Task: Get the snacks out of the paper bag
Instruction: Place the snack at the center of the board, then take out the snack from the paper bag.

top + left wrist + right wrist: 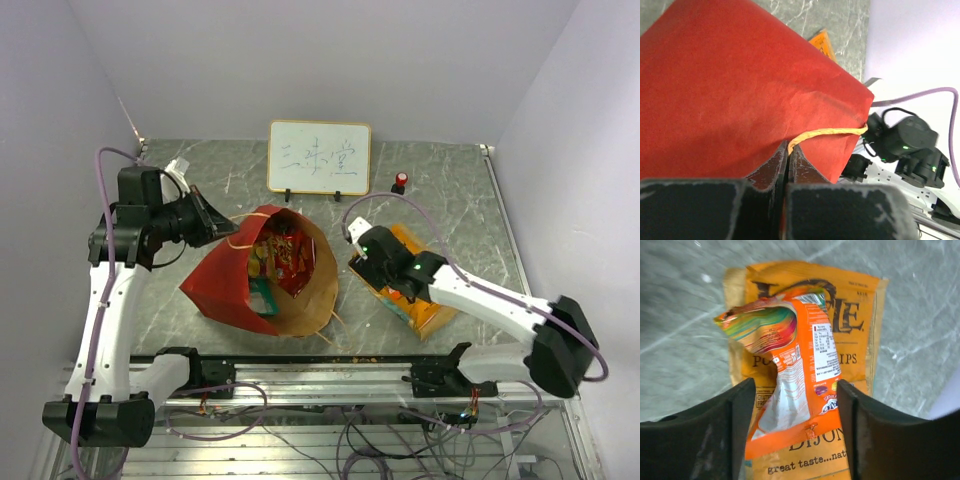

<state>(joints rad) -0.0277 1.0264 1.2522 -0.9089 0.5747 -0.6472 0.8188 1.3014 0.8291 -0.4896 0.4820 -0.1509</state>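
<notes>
Left tool holds the bag's string; right tool is open over two chip bags.

On the grey stone worktop (pixel 460 210) sits a big paper bag (pixel 225 285), red outside and brown inside, its mouth gaping up, with bright snack packets (pixel 285 255) showing inside. The left tool (pixel 789 155) is shut tight on the bag's thin yellow string handle (pixel 825 132). A white board with a wooden frame (pixel 319 157) stands behind the bag. Just right of the bag lies a flat orange-yellow chip bag (pixel 855 305), with a smaller crinkly orange packet (pixel 805 340) on top. The right tool (pixel 796 387) is spread wide, one finger on each side of that small packet. A small black bottle with a red cap (pixel 400 181) stands beside the board.
</notes>
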